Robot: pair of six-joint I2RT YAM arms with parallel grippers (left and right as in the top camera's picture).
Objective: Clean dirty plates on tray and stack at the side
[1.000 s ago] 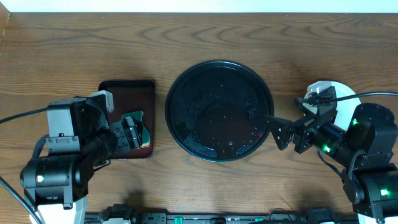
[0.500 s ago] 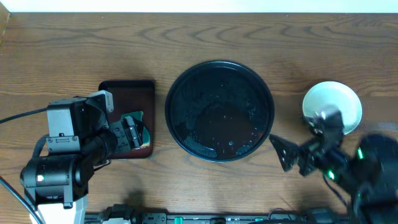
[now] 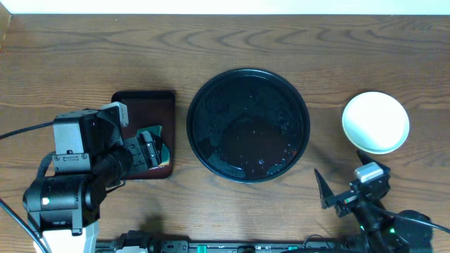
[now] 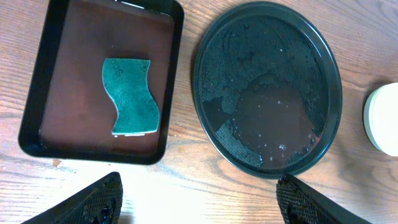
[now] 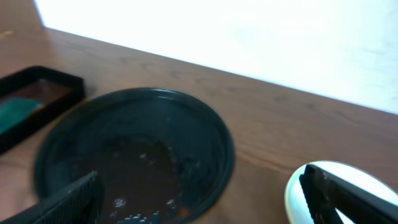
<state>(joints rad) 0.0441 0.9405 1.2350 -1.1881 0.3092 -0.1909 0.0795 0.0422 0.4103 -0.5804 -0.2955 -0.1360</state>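
The round black tray [image 3: 247, 125] sits mid-table, wet with foam and dark water, and no plate is on it. It also shows in the left wrist view [image 4: 267, 87] and the right wrist view [image 5: 134, 155]. A pale plate [image 3: 375, 121] rests on the wood to the tray's right; I cannot tell whether other plates lie under it, and no yellow plate shows. The plate also shows at the left wrist view's right edge [image 4: 385, 118] and in the right wrist view [image 5: 329, 186]. My left gripper [image 3: 151, 149] is open and empty [image 4: 199, 202]. My right gripper [image 3: 343, 181] is open and empty [image 5: 205, 199], near the front edge.
A rectangular red-brown tray [image 3: 144, 105] lies left of the black tray, with a green sponge [image 4: 130, 96] in it. The left arm's body stands at the front left, the right arm's at the front right.
My right arm has pulled back from beside the tray and plate toward the front edge, uncovering the plate. The left arm has not moved.
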